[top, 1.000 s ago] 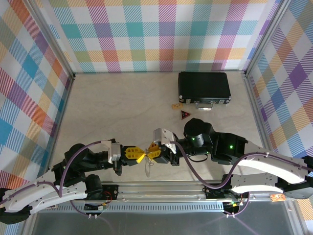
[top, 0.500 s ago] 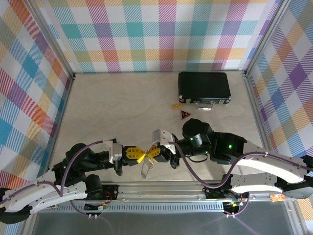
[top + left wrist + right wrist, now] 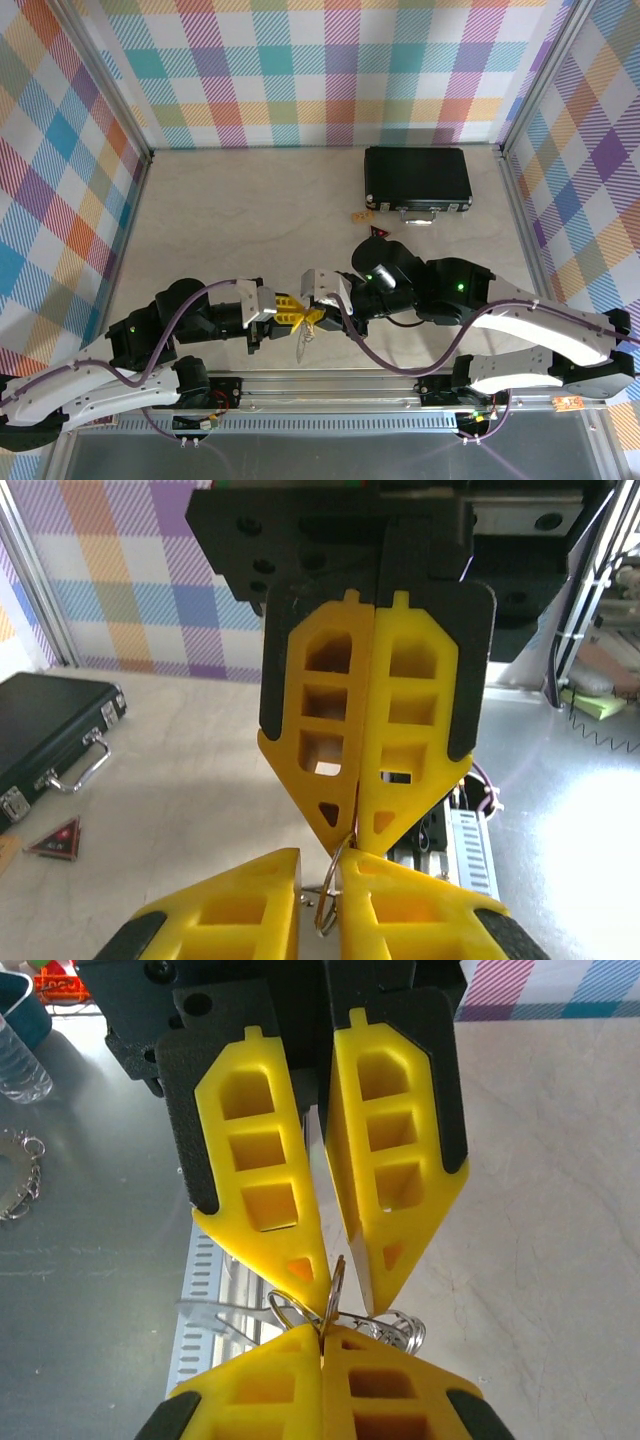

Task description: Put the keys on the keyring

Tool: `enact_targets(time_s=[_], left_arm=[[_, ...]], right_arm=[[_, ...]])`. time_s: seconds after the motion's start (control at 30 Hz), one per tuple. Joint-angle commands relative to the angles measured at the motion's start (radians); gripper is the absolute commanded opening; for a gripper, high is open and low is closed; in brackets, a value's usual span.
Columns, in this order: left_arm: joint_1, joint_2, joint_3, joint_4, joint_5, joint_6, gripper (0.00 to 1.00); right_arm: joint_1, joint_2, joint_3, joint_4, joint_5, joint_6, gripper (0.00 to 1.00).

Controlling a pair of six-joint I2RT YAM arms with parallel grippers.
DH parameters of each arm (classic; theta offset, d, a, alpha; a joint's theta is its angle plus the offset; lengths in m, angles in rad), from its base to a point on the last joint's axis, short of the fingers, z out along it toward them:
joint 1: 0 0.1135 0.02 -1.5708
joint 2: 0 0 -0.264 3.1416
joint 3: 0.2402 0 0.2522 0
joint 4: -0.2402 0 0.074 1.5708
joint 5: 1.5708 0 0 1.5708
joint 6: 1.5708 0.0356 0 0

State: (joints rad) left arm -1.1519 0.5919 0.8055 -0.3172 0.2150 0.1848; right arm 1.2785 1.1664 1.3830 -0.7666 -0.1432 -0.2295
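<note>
My right gripper [image 3: 322,1332] was clamped on the keyring [image 3: 303,345], hanging at the table's [image 3: 250,220] near edge. My left gripper [image 3: 320,862] met it tip to tip, jaws cracked apart around the wire. I couldn't make out the key. Risk was the single thin pinch: the ring could pivot or drop.

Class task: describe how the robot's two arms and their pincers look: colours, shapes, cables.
The left arm and right arm have white shells, black joints, green lights and a looping purple cable. The left pincer and right pincer have yellow wedge-shaped fingers with cut-out windows, backed in black.
</note>
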Motion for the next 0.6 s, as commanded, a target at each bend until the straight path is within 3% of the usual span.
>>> enact_targets(time_s=[0.0,0.17,0.33,0.47,0.57], left_arm=[[-0.009,-0.001,0.025,-0.046,-0.025,0.016,0.16],[-0.008,-0.006,0.024,-0.035,-0.021,0.015,0.01],[-0.008,-0.036,0.001,0.024,-0.011,-0.002,0.00],[-0.009,-0.084,-0.030,0.120,-0.009,-0.021,0.00],[-0.008,-0.116,-0.035,0.138,-0.025,-0.009,0.00]], right_arm=[[0.008,0.001,0.033,-0.011,-0.030,-0.033,0.00],[0.008,0.010,0.030,-0.003,-0.044,-0.033,0.00],[0.008,0.004,0.027,0.015,-0.027,-0.010,0.03],[0.008,-0.029,-0.021,0.091,-0.010,0.035,0.34],[0.008,-0.059,-0.073,0.174,0.008,0.075,0.48]])
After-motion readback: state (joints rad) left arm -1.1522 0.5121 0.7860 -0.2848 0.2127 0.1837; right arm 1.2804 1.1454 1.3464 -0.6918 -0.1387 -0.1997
